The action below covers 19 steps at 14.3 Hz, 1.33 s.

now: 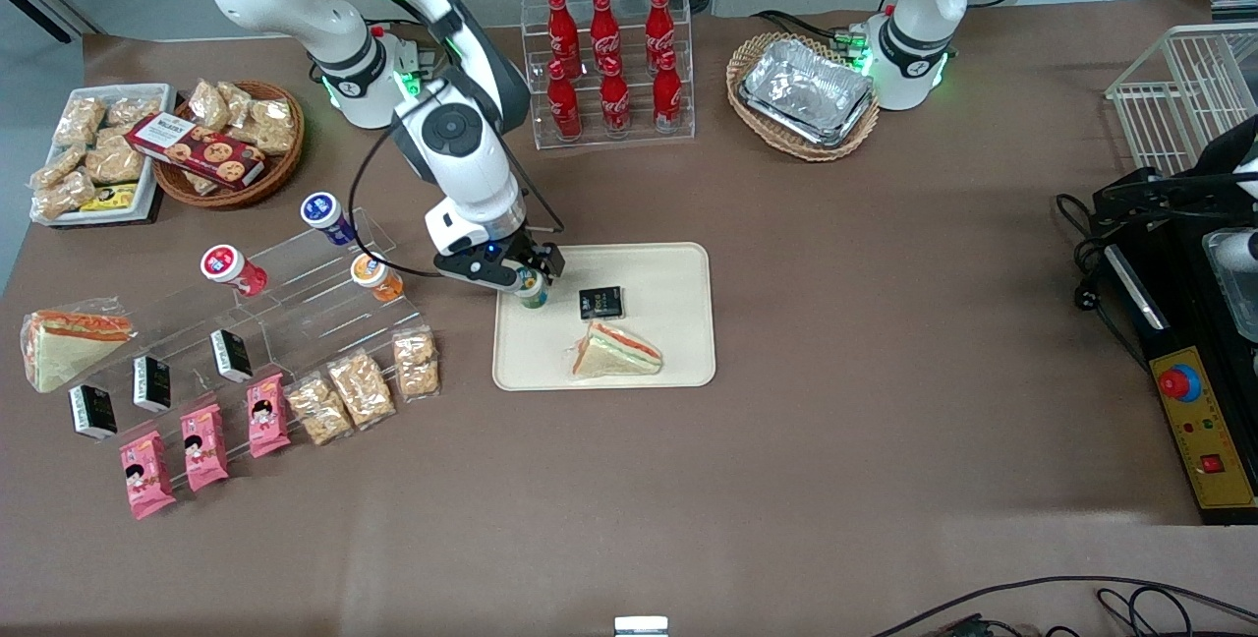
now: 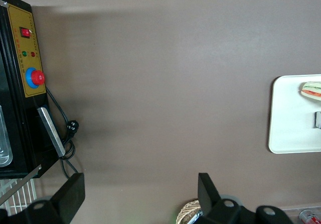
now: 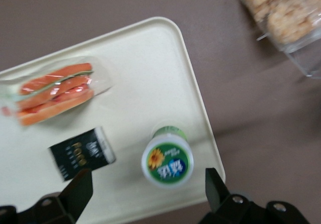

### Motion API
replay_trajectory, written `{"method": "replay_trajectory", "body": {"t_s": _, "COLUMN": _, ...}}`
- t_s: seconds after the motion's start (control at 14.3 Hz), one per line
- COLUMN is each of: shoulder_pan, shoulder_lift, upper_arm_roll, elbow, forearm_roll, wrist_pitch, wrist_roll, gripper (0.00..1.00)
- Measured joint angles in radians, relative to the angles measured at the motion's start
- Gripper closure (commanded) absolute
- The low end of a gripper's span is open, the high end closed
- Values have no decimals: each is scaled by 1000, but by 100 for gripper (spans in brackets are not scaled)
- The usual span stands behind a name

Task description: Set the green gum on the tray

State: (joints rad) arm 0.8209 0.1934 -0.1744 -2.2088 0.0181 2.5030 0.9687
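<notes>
The green gum [image 1: 532, 291], a small green bottle with a white lid, stands upright on the cream tray [image 1: 668, 322] near the corner at the working arm's end. My right gripper [image 1: 531, 275] is just above it, open. In the right wrist view the gum [image 3: 167, 161] sits apart from both fingers, one finger [image 3: 80, 189] on each side, on the tray [image 3: 140, 73] close to its rim. The gripper [image 3: 148, 186] holds nothing. The tray also shows in the left wrist view [image 2: 291, 128].
A wrapped sandwich [image 1: 617, 352] and a black packet [image 1: 600, 303] lie on the tray beside the gum. A clear stepped stand [image 1: 295, 293] with orange [image 1: 375, 275], red [image 1: 231, 268] and blue [image 1: 326, 216] bottles stands toward the working arm's end. Snack packs [image 1: 359, 386] lie nearer the camera.
</notes>
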Motion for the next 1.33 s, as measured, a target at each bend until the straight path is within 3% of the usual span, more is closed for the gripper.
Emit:
{"method": "replay_trajectory", "body": {"t_s": 0.35, "shoulder_pan": 2, "shoulder_lift": -126, "upper_arm_roll": 4, "elbow": 221, "forearm_roll": 0, "wrist_pitch": -404, "wrist_roll": -10, "gripper": 0}}
{"method": "replay_trajectory", "body": {"t_s": 0.84, "shoulder_pan": -36, "shoulder_lift": -145, "upper_arm_roll": -7, "elbow": 609, "forearm_roll": -1, "wrist_pitch": -855, "wrist_roll": -213, "gripper": 0}}
{"method": "replay_trajectory", "body": {"t_s": 1.05, "shoulder_pan": -128, "shoulder_lift": -167, "upper_arm_roll": -8, "elbow": 660, "forearm_roll": -2, "wrist_pitch": -901, "wrist_roll": -411, "gripper": 0}}
{"method": "replay_trajectory", "body": {"t_s": 1.33, "shoulder_pan": -367, "shoulder_lift": -179, "upper_arm_roll": -8, "elbow": 663, "forearm_roll": -3, "wrist_pitch": -906, "wrist_roll": -788, "gripper": 0}}
